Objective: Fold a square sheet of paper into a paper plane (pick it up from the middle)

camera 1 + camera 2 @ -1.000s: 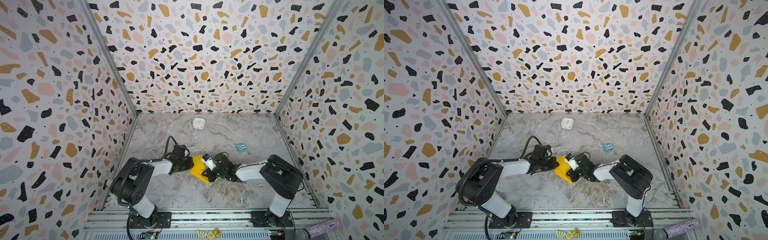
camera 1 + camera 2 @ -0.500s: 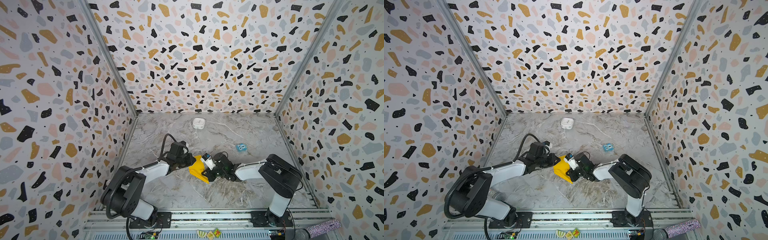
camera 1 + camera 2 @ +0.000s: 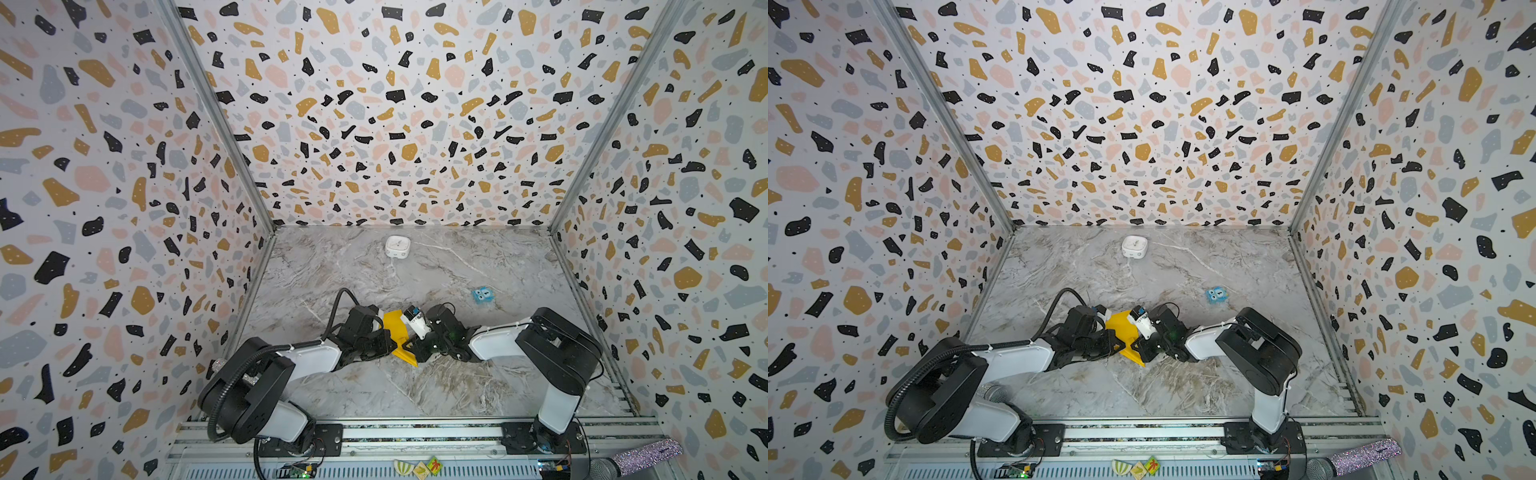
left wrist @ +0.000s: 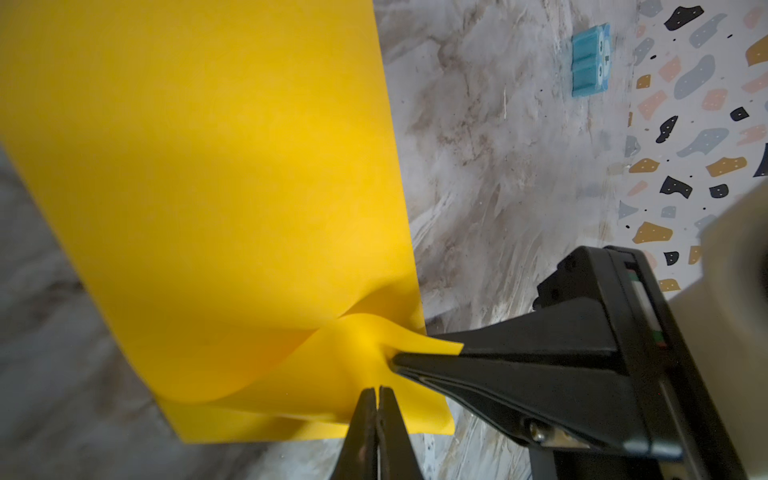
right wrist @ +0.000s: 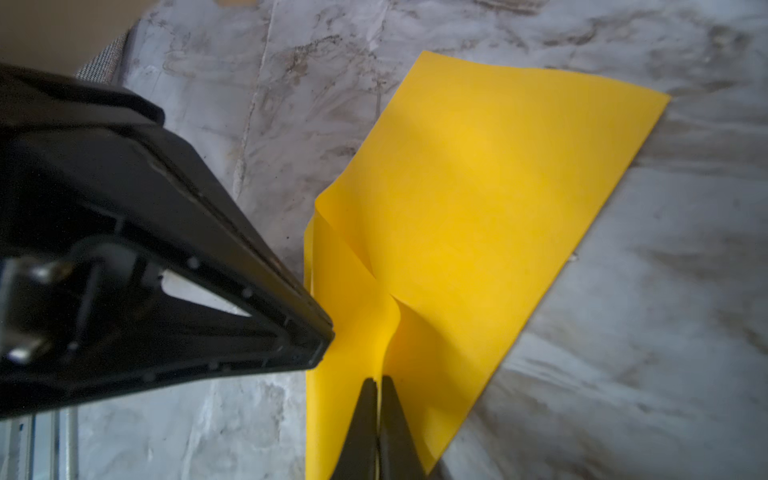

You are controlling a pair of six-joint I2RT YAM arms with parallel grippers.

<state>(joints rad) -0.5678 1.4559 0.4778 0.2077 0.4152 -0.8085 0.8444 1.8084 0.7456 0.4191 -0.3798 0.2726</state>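
The square sheet of paper is bright yellow-orange. It stands bent and half lifted off the marble floor at the centre, between the two arms. My left gripper is shut on the paper's near edge, where two layers curl together. From the opposite side my right gripper is shut on a raised ridge of the paper. The two sets of fingertips sit almost touching. No paper plane shape shows; the sheet is only loosely bent.
A small blue cube with eyes lies behind and to the right of the grippers. A white rounded box sits near the back wall. Terrazzo walls close three sides. A metal rail runs along the front.
My left gripper loosened for a moment, shifted a little toward the front along the paper, and is shut again. The right gripper and the paper stayed almost still.
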